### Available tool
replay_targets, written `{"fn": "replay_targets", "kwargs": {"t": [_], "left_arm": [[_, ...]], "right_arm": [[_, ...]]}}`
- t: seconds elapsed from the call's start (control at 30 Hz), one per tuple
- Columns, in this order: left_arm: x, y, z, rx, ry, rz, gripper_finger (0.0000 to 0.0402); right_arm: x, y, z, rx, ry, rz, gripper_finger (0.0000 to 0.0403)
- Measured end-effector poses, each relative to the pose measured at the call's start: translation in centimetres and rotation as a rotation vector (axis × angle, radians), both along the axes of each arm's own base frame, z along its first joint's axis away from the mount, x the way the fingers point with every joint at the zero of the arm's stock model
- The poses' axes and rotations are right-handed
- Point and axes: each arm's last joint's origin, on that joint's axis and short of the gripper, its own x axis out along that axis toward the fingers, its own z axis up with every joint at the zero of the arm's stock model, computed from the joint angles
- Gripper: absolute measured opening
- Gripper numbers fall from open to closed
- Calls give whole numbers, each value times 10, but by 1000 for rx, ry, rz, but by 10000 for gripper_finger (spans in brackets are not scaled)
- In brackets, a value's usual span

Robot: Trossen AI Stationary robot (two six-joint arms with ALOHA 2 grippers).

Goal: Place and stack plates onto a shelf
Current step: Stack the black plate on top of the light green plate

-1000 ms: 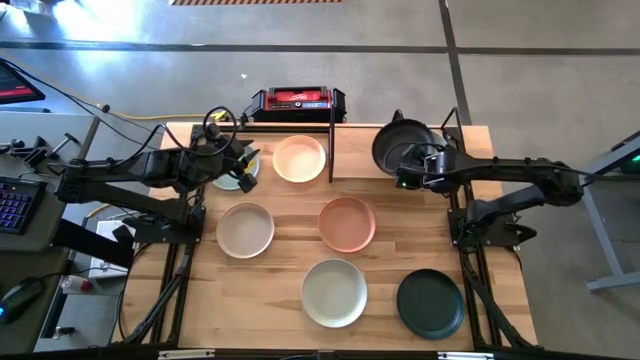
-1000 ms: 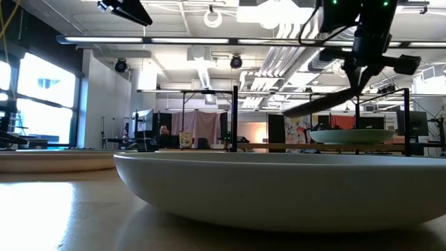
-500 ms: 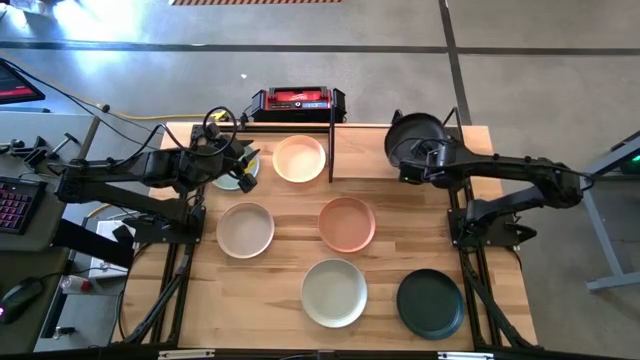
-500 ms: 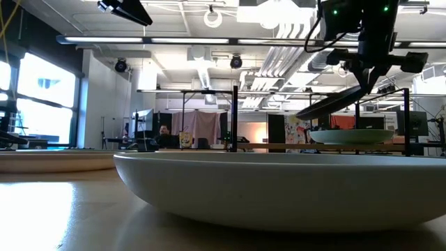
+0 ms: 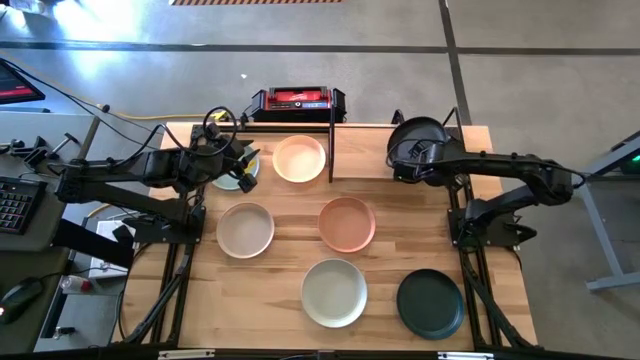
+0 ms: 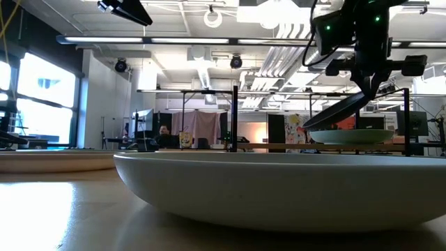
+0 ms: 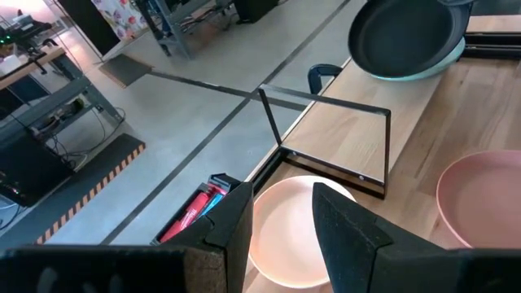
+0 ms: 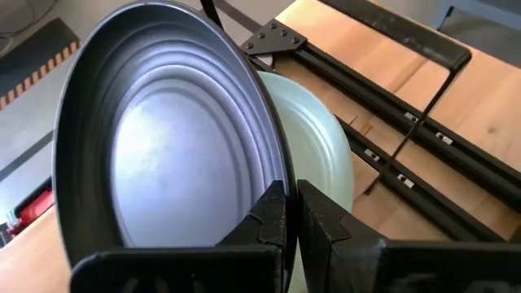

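Note:
My right gripper [image 6: 368, 85] is shut on a black plate [image 5: 418, 138] above the shelf's [image 5: 370, 165] right half, right of the upright divider [image 5: 331, 140]. A pale green plate [image 8: 319, 155] rests on the shelf board just below it. My left gripper [image 7: 281, 224] is part open over the table, left of the shelf, above another pale plate [image 5: 240, 178], touching nothing. A cream plate [image 5: 300, 158] sits on the table, left of the shelf. Beige [image 5: 245, 229], terracotta [image 5: 347, 222], off-white [image 5: 334, 292] and black [image 5: 430, 303] plates lie on the table. My right gripper pinches the black plate's rim [image 8: 281, 175] between its two fingers, coming from above and pointing down. The plate is tilted, high at the fingers and sloping down toward the table's left [image 6: 313, 122]. Whether its low edge touches the pale green plate I cannot tell.
A red-and-black box [image 5: 298, 100] stands beyond the table's far edge. The shelf's thin black rod frame [image 7: 326, 134] rises around the board. In the low view the off-white plate [image 6: 279, 188] fills the foreground. Bare wood lies between the plates on the table.
My right gripper has carried the black plate a little toward the table's right and far edge and lowered it toward the pale green plate on the shelf. The plate now hangs steeper and closer above that plate.

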Motion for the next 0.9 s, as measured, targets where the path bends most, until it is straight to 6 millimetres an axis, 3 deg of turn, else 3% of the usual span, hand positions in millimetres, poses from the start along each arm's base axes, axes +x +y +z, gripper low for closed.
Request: {"fn": "replay_targets", "kwargs": {"t": [0.23,0.43,0.57,0.73,0.9], "left_arm": [[0,0,0,0,0,0,120],[6,7,4,-69,-78,-69,120],[13,14,6,-107,-138,-113,120],[23,22,6,-131,-173,-141,120],[30,26,6,-143,-202,-171,120]], "right_arm": [[1,0,3,-24,-61,11,0],[15,8,11,-38,-112,259,0],[16,13,17,-85,-134,312,0],[12,16,17,-73,-103,307,0],[-7,16,15,-25,-44,143,0]]}}
